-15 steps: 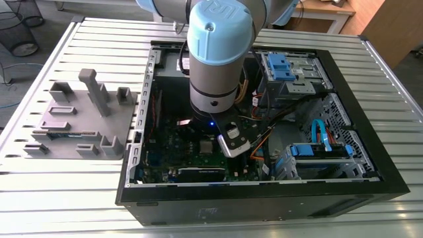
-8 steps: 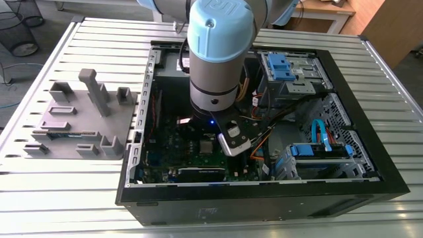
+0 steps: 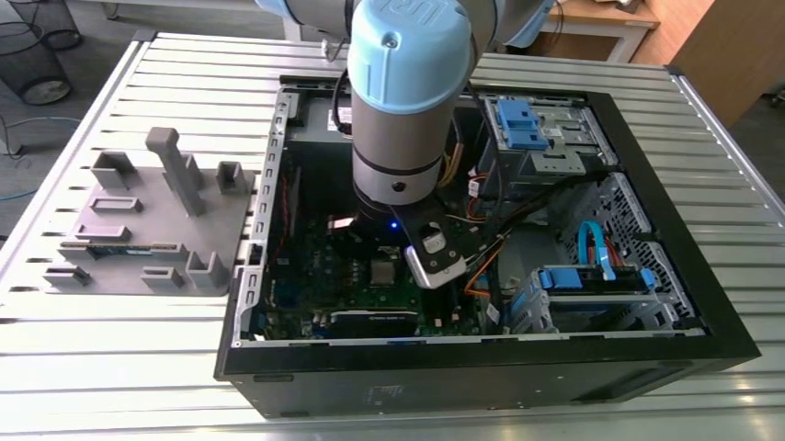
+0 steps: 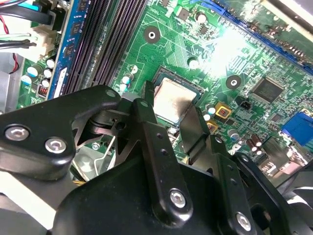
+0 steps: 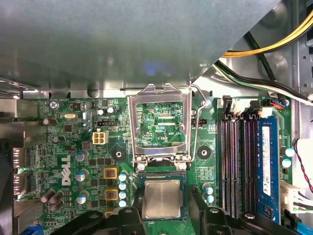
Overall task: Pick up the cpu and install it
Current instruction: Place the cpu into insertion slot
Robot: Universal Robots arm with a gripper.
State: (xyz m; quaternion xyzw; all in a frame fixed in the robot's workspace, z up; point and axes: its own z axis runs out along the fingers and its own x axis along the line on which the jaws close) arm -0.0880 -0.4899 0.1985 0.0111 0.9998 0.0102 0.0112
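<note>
Cpu lies on the green board inside the computer case in the exterior view. In the second wrist view it sits flat in its socket, between the gripper's spread fingers. In the first wrist view the socket's metal cover stands flipped open, so it seems placed but not yet clamped.

A wide table of ribbed, pale aluminium slats stands under even, cool light. Past its far edge there is dull grey floor, with a black wire-mesh basket on it at the exterior view's left. At the exterior view's right stand a light wooden desk and a brown wooden panel.
</note>
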